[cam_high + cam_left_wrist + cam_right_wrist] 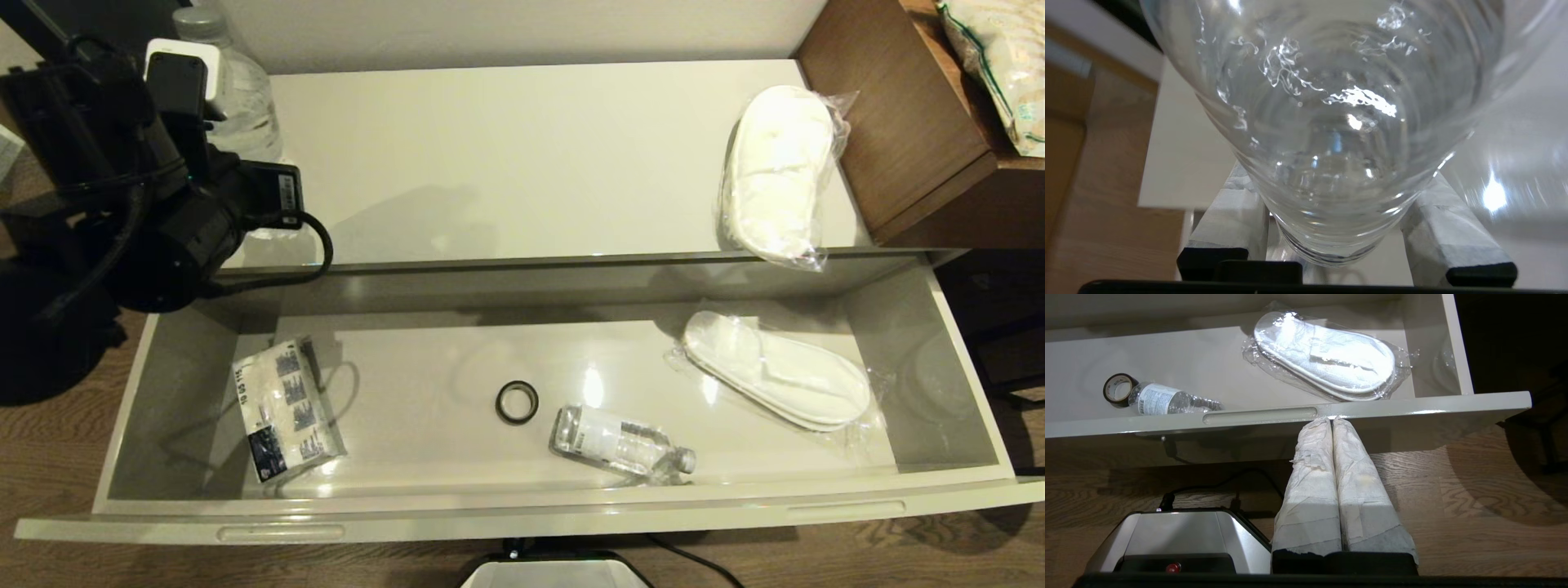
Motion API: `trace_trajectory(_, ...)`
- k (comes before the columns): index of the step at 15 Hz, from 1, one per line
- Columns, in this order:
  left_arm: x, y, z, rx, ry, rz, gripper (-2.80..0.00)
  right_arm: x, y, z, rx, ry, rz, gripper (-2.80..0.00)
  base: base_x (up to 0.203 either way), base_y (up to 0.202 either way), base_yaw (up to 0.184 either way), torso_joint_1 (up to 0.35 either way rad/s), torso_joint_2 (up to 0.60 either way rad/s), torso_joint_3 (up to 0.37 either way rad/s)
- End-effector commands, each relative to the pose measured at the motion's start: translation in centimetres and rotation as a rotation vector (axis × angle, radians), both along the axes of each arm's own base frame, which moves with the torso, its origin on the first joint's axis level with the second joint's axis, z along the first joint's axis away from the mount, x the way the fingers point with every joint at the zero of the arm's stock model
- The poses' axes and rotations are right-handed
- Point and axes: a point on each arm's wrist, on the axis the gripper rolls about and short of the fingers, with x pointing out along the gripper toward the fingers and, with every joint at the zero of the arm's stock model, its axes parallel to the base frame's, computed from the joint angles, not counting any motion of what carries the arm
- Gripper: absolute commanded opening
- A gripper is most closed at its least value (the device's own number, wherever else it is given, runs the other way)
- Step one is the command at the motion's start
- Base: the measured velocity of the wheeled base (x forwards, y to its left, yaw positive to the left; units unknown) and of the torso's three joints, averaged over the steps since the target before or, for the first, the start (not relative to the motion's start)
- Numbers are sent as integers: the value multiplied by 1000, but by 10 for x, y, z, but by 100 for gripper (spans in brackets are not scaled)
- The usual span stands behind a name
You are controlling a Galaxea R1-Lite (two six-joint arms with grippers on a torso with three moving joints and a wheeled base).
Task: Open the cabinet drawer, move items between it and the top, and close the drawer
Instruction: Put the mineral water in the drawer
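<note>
Fingers [1229, 220] of our left gripper [1337, 228] stood on either side of a clear water bottle [1331, 122], their pads against its lower wall, so we read them as pinching it rather than spread free. That bottle [233, 90] stood upright at the far left corner of the cabinet top [522, 163], its long axis vertical, cap uppermost, the fingers meeting it from the side. We judged the coming move to turn on this: the bottle sat above and behind the open drawer [539, 510], so it had to come forward and down to land inside. Our left arm was the nearer one by far. Our right gripper [1333, 428] hung low in front of the drawer's front panel, fingers pressed together, holding nothing.

We counted two bottles: the one in the grip and a second bottle [620, 443] lying on its side in the drawer. We counted two slipper pairs: one slipper pair [775, 175] on the top at its right end, another slipper pair [775, 371] in the drawer's right part. One black ring [517, 402] and one tissue pack [286, 408] also lay in the drawer.
</note>
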Motion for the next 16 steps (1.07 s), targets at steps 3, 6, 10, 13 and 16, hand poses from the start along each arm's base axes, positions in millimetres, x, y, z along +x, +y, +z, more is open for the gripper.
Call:
trace_trajectory(3, -76, -6, -35, 348, 165, -133, -280, -1, 0, -1, 1, -13, 0, -280, 0, 0, 0, 0, 0, 0)
trace_trajectory(6, -102, -5, -55, 624, 217, -233, -280, -1, 0, -1, 1, -13, 0, -280, 0, 0, 0, 0, 0, 0)
trace_trajectory(10, -108, -19, -99, 788, 348, -347, -280, -1, 0, -1, 1, -13, 0, -280, 0, 0, 0, 0, 0, 0)
trace_trajectory(13, -97, -34, -140, 895, 494, -414, -280, -1, 0, -1, 1, -13, 0, -280, 0, 0, 0, 0, 0, 0)
trace_trajectory(16, -78, -50, -176, 942, 614, -447, -280, -1, 0, -1, 1, -13, 0, -280, 0, 0, 0, 0, 0, 0)
